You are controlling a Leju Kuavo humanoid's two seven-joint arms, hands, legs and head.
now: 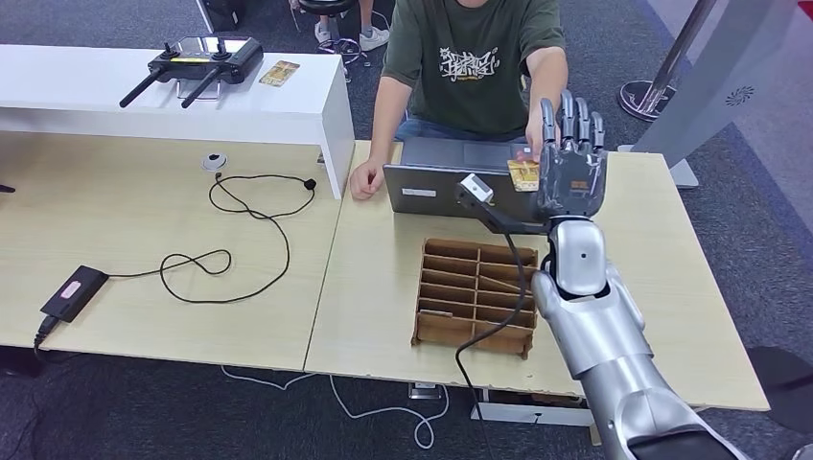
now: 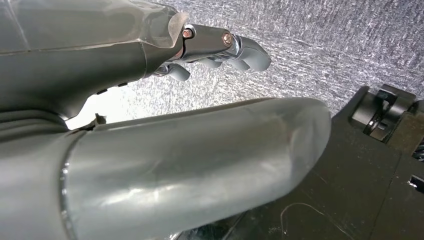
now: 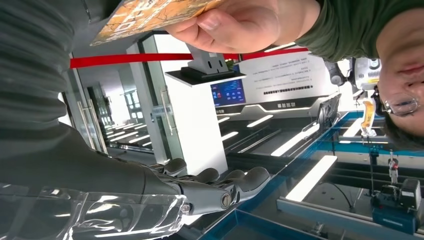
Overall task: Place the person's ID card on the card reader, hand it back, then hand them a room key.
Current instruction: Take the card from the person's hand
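My right hand (image 1: 572,163) is raised over the far edge of the table, fingers straight up and apart, its back towards me. An orange ID card (image 1: 523,174) sits at its thumb side, above the grey laptop (image 1: 431,190). In the right wrist view the person's hand (image 3: 240,22) pinches the card (image 3: 150,14), whose other end lies by my thumb (image 3: 45,55); my fingers (image 3: 225,192) stay extended and do not close on it. The person (image 1: 475,62) sits behind the laptop. My left hand (image 2: 220,50) hangs over grey carpet and holds nothing.
A wooden slotted rack (image 1: 475,297) stands on the table in front of the laptop. The person's other hand (image 1: 364,180) rests beside the laptop. On the left are a white shelf (image 1: 316,101) with a controller (image 1: 197,62) and a card (image 1: 279,73), a looped black cable (image 1: 240,240) and a black adapter (image 1: 72,292).
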